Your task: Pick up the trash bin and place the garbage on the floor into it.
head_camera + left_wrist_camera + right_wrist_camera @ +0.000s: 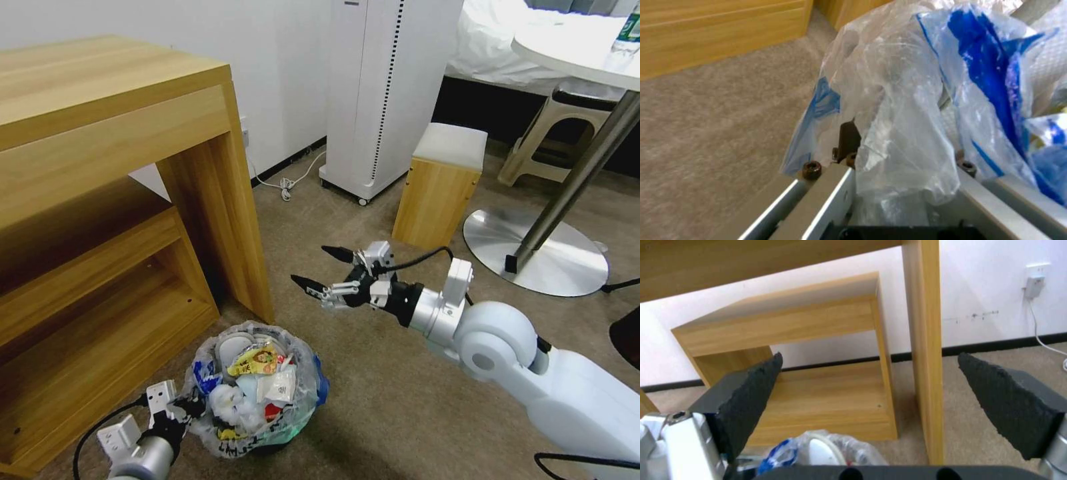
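White and jointed, my right arm reaches in low over the floor [373, 373], its right gripper [320, 267] spread wide and empty, above and beyond the trash bin [257, 390]. My left gripper [183, 407] pinches the bin's bag-lined rim on the near left side. Beige carpet runs under a wooden desk [113, 167], a wooden stool [440, 187] and a round table's steel foot [533, 250]. Garbage [257, 383] fills the bin; a yellow wrapper's print is unreadable.
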{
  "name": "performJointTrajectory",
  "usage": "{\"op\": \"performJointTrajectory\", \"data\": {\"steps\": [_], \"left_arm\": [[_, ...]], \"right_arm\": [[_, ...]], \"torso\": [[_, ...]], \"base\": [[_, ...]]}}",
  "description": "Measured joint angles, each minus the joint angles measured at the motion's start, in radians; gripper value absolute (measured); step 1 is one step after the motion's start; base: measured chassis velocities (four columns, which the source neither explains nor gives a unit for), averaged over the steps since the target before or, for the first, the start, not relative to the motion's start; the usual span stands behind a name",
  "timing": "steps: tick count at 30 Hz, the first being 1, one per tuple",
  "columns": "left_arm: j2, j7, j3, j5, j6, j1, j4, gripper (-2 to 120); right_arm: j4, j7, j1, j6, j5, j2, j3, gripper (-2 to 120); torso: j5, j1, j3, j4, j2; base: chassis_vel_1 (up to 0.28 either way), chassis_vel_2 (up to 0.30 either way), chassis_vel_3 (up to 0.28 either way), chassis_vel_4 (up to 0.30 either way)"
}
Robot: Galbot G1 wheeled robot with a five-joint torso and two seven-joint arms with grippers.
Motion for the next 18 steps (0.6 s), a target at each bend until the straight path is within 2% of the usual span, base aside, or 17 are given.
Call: {"op": "performJointTrajectory", "data": {"steps": [5, 18], "left_arm": [[0.000, -0.008, 0.033, -0.001, -0.001, -0.059, 0.042, 1], [0.007, -0.004, 0.054, 0.008, -0.008, -0.089, 0.084, 1]], "right_arm": [[-0.002, -0.007, -0.036, 0.012, -0.016, -0.003, 0.012, 100], [-0.042, -0.020, -0.027, 0.033, -0.028, 0.012, -0.010, 100]], "torso": [[0.0001, 0.000, 0.000, -0.0001, 0.000], [0.0003, 0.000, 0.000, 0.0000, 0.000]], "base": [[0.000, 0.000, 0.000, 0.000], [0.000, 0.000, 0.000, 0.000]]}}
